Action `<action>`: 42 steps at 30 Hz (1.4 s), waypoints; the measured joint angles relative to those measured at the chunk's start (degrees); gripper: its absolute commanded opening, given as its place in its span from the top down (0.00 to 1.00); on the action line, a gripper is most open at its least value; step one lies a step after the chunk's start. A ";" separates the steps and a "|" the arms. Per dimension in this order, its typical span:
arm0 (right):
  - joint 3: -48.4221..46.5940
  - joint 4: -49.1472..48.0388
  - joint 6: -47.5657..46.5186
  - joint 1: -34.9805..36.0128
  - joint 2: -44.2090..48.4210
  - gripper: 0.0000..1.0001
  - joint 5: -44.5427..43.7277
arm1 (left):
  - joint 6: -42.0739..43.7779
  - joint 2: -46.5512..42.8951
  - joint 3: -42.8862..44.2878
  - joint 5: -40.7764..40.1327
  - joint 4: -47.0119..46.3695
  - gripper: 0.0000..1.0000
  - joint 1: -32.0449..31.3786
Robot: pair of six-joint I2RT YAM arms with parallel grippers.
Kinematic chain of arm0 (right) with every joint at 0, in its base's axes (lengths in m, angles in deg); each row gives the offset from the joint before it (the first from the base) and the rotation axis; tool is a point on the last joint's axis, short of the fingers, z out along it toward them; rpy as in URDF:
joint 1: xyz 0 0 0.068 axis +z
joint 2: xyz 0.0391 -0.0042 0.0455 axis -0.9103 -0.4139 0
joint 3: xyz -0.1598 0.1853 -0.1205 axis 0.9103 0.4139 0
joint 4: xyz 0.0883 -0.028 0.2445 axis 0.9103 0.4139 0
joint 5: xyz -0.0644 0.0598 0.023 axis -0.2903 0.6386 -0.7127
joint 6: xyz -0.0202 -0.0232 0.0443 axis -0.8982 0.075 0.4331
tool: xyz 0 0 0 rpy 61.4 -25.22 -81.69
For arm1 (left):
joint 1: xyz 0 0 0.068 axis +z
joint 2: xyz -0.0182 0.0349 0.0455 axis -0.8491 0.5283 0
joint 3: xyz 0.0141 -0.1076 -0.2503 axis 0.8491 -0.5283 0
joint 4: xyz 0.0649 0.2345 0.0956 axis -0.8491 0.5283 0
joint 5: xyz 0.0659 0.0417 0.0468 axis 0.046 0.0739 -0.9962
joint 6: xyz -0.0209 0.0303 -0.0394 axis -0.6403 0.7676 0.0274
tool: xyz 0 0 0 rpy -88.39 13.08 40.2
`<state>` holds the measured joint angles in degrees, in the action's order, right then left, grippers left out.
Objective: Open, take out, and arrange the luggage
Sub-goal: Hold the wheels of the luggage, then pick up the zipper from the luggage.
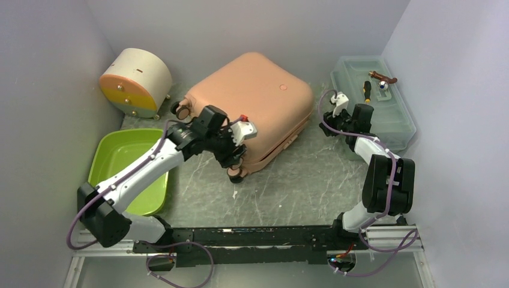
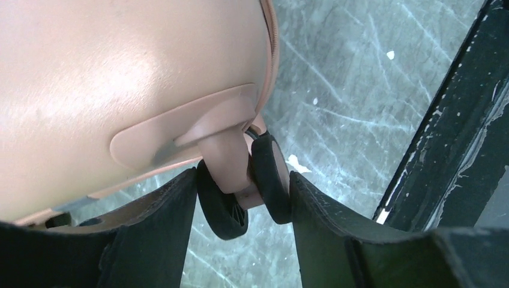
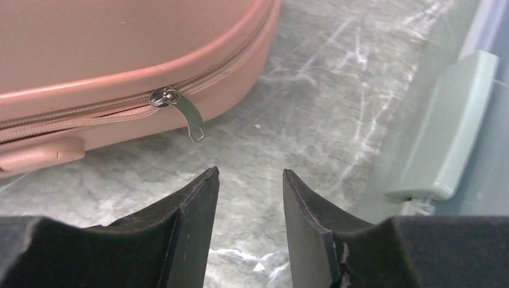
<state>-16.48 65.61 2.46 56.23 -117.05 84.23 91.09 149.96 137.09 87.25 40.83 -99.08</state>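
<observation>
- From above: the large salmon-pink hard-shell suitcase (image 1: 255, 96) lies flat and shut in the middle of the grey marbled worktop (image 1: 288, 177). A lime-green plastic tray (image 1: 120, 150) sits to its left and a translucent grey-green plastic toolbox (image 1: 396, 123) to its right. As I judge it, the task has barely begun: the lid is down, nothing is taken out, nothing is arranged. The left gripper (image 1: 235, 159) sits at the case's near-left corner, and the right arm (image 1: 384, 174) reaches into the gap between case and toolbox. This view does not show what either grasps.
- Left wrist view: this one settles it. The jaws are clenched on a small dark twin wheel (image 2: 271, 180) of the case, one finger against each outer face. To me that reads as bracing or shifting the case, not opening it.
- Right wrist view: only here does the silver zip pull (image 3: 183, 113) show, hanging from the partly opened zip at a rounded corner. The right gripper (image 3: 249, 174) hovers just short of it, jaws released, nothing between them. Finishing the unzipping, lifting the lid, unpacking and arranging are all left.
</observation>
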 measured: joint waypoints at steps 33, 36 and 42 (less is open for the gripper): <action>-3.15 6.27 -2.36 7.26 -4.42 0.80 16.06 | 7.41 -14.49 -11.15 8.81 0.11 1.00 17.57; -3.82 7.45 -3.21 6.47 -5.16 0.92 16.26 | 7.41 -14.49 -11.15 9.14 0.13 1.00 17.66; -4.31 10.43 -6.69 5.29 -5.16 1.00 18.43 | 7.37 -14.49 -11.15 9.77 0.22 1.00 17.66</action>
<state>-20.79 76.03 -4.23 61.52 -122.21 102.65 98.46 135.47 125.95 97.02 41.05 -81.42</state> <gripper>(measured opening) 0.033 0.524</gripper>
